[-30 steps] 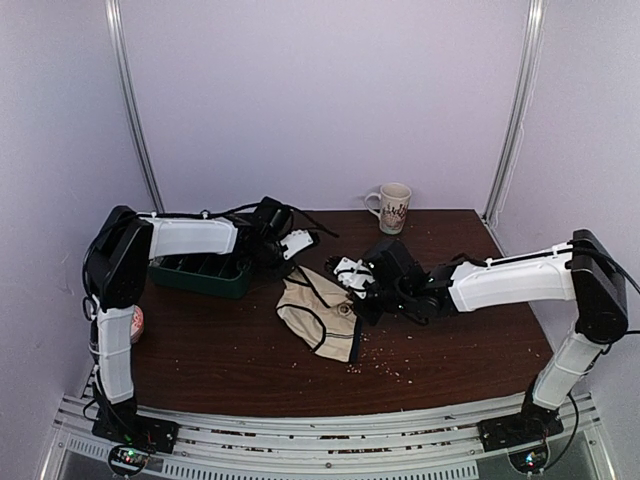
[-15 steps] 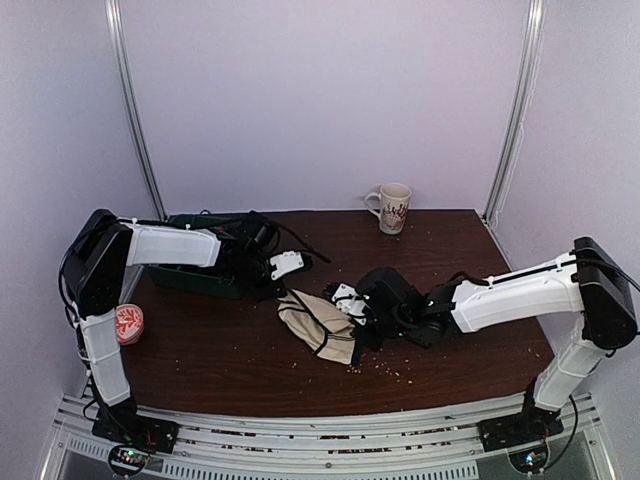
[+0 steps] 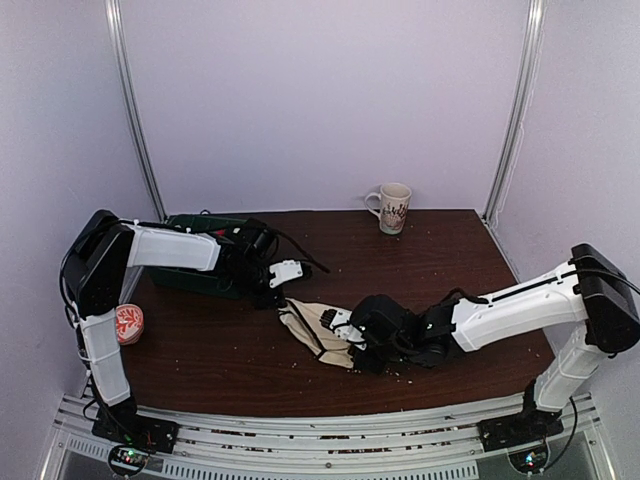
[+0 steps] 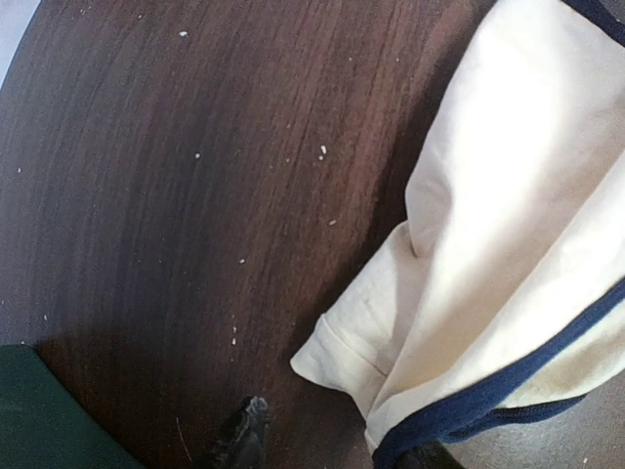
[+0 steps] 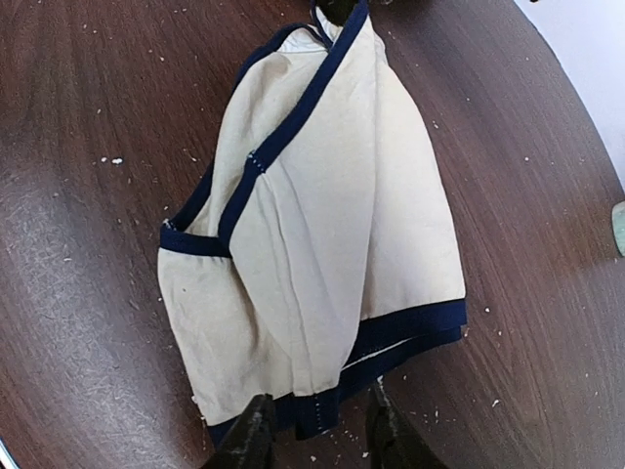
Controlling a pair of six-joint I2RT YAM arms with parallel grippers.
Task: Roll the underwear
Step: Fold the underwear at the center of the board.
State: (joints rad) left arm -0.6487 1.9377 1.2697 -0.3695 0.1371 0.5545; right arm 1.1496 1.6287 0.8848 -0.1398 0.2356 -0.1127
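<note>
The underwear (image 3: 315,330) is cream w/ navy trim, folded over itself in a loose lumpy bundle, not a tight roll. It's lying flat on the dark wood bench (image 3: 450,250), roughly mid-bench and a bit toward the near side. The right tool (image 5: 317,435) is down at the bundle's near-right end. In the right wrist view its two fingers stand partway apart w/ the navy hem edge between them, so it's straddling the hem rather than pinching it, and nothing is actually gripped afaict. The left tool (image 4: 337,451) is at the opposite end, the far-left corner of the fabric. Its jaws are also partly open: one fingertip sits on bare wood just beside the cloth, the other is right at the navy edge, and the corner pokes in between w/o being clamped. Both arms reach in low from either side, so the bundle sits between them. There are lots of pale crumbs scattered on the wood around it, esp. on the near-right side. Behind the left arm there's a dark green tray (image 3: 205,272) toward the far-left of the bench. A cream mug (image 3: 392,207) w/ a reddish print stands upright at the back edge, well apart from everything. A small red-and-white round thing (image 3: 128,323) sits by the left edge near the left arm's upright link, can't tell what it is.
</note>
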